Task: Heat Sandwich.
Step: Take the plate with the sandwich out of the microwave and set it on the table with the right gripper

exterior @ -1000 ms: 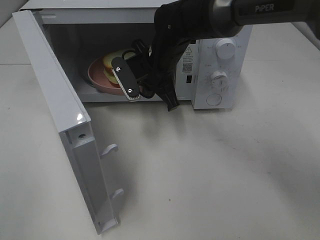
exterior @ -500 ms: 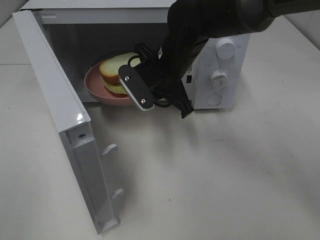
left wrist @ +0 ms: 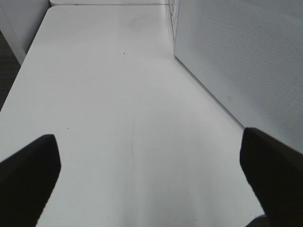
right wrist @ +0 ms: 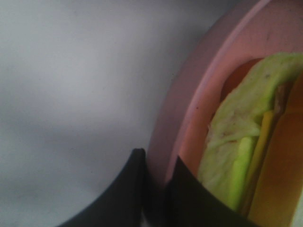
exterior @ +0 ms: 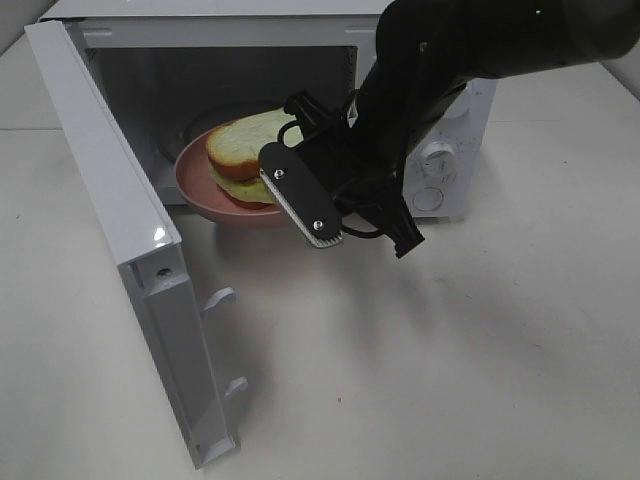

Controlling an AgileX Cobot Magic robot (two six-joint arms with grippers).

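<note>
Right gripper closed on the rim of the pink plate; in the wrist view one finger sits outside the rim, the other inside. Plate held at the mouth of the microwave, partly over the cavity sill, door swung wide. Sandwich lies on the plate, loose, top slice a little askew.

Left gripper well apart from the action, fingers spread wide, nothing between them, bare worktop below, the microwave's open door beside it.

Risks, as judged:
- Grip is a thin pinch on one edge; the plate's far side is unsupported and could sag or twist out.
- Any tilt and the sandwich may slide or shed filling.
- Plate edge could catch the cavity sill or door frame.
- Arm crowds the control panel; a knob could get bumped.

Writing: none readable. Panel mostly hidden behind the arm.
</note>
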